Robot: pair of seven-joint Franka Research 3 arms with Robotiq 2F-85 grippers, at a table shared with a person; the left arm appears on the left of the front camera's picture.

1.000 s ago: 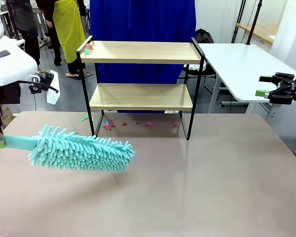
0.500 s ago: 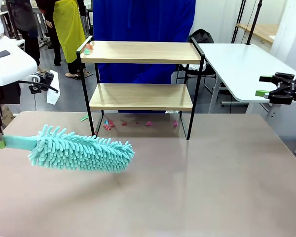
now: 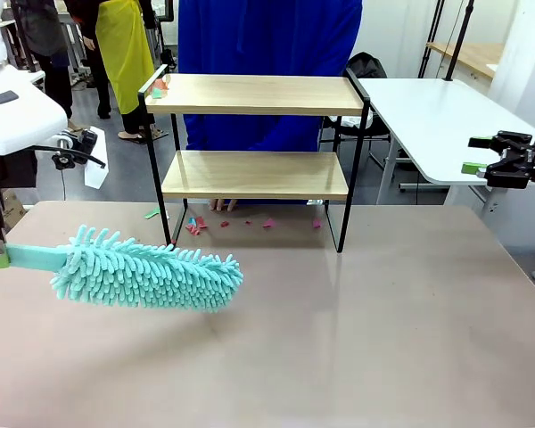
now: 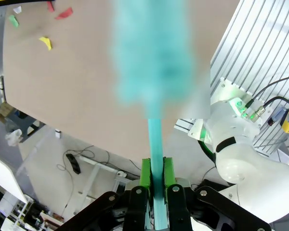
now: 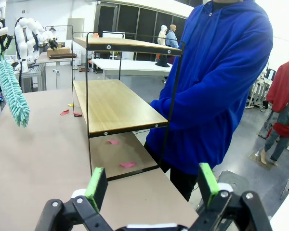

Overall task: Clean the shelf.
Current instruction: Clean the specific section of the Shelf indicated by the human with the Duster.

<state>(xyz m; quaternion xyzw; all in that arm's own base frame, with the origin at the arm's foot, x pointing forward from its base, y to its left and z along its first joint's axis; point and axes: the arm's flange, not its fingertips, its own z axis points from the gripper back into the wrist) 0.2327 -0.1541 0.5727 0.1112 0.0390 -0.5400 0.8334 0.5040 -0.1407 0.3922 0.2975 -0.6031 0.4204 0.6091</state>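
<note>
Clamping the turquoise duster's (image 3: 147, 276) handle, the left gripper (image 4: 156, 171) is mostly cut off at the front view's left edge; its wrist view blurs the duster head. The right gripper (image 3: 474, 154), jaws apart and empty, hangs at the right edge. The shelf (image 3: 254, 174) stands upper centre, partly hiding the person in blue (image 3: 267, 36) behind.

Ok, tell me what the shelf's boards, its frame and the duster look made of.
Shelf boards: light wood or wood-look laminate, matte, with faint grain showing. Frame: thin black metal, probably painted, going by its slim straight bars. Duster: teal microfibre chenille, seen in its soft fuzzy strands; its handle looks like smooth plastic.
</note>
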